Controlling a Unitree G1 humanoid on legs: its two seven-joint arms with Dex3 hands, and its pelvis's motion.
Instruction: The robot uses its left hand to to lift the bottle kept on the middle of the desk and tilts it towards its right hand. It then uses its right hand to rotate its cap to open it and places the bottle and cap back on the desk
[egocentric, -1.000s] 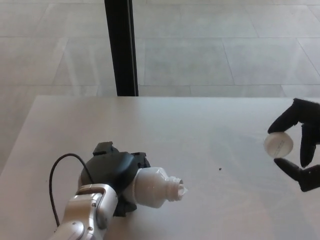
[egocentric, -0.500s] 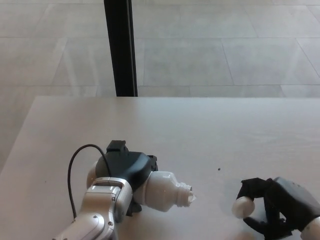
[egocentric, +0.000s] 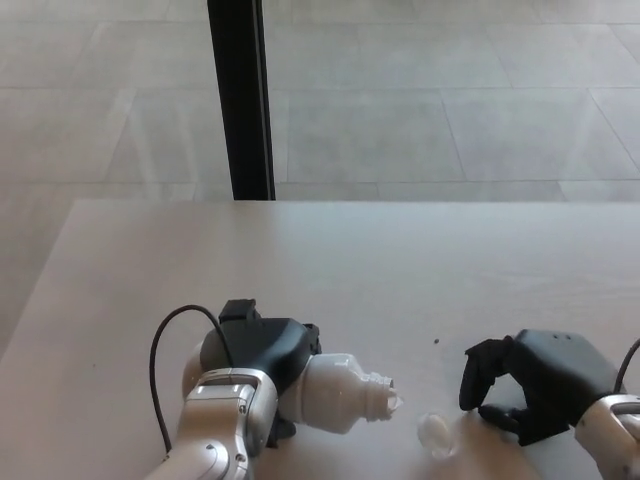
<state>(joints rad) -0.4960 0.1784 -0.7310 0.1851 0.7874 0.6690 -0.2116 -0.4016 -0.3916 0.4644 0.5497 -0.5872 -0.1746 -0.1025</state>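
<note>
Gripping the uncapped bottle (egocentric: 340, 392) tilted rightward in our left hand (egocentric: 262, 352), we should stand it upright on the desk (egocentric: 330, 260) gently; the cap (egocentric: 436, 431) lies released beside our right hand (egocentric: 535, 385), fingers loosely apart.

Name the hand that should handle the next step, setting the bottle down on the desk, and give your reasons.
Left. The left hand already grips the bottle, which is tilted with its open neck toward the right. The right hand holds nothing; it sits open beside the cap, which lies on the desk.
</note>
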